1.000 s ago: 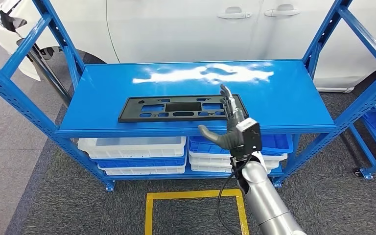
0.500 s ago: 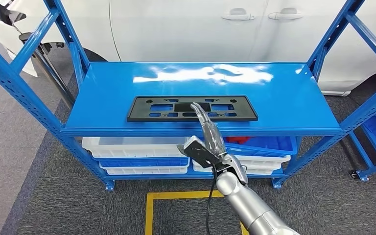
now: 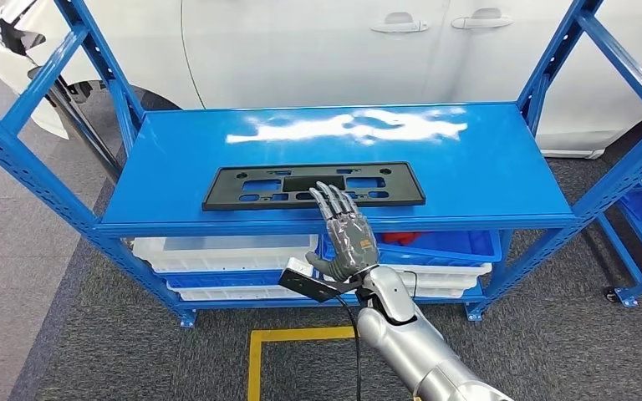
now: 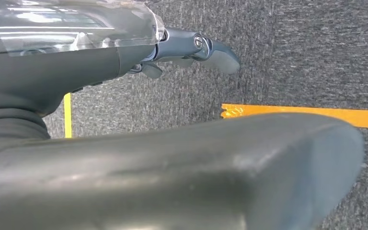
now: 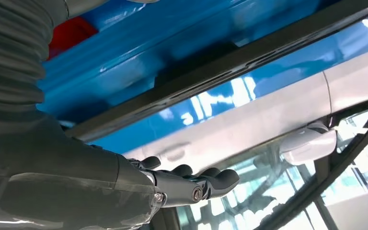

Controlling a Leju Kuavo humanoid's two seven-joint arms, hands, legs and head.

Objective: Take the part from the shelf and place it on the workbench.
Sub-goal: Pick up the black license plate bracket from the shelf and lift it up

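While the black plastic part (image 3: 313, 185) lies flat on the blue shelf (image 3: 485, 167), close to its near edge and a little left of middle, the right hand (image 3: 344, 236) hangs in front of that edge with its fingers spread and straight, holding nothing. Its fingertips reach up over the part's near rim as I see it from above, but I cannot tell whether they touch it. From the right wrist view the part (image 5: 230, 64) shows as a dark bar along the shelf, with the fingers (image 5: 206, 182) apart from it.

To take hold well, I would say the hand should slide its fingers over the thin near rim, thumb under the overhang if there is any, and close around the middle, so the long flat piece does not tip at one end when lifted.

Against half a second ago, the hand has turned: then it showed edge-on with its fingers in a narrow line, now its back faces up and the fingers fan out.

The left hand (image 4: 191, 48) hangs low over the grey carpet (image 4: 292, 57), fingers loosely apart and holding nothing.
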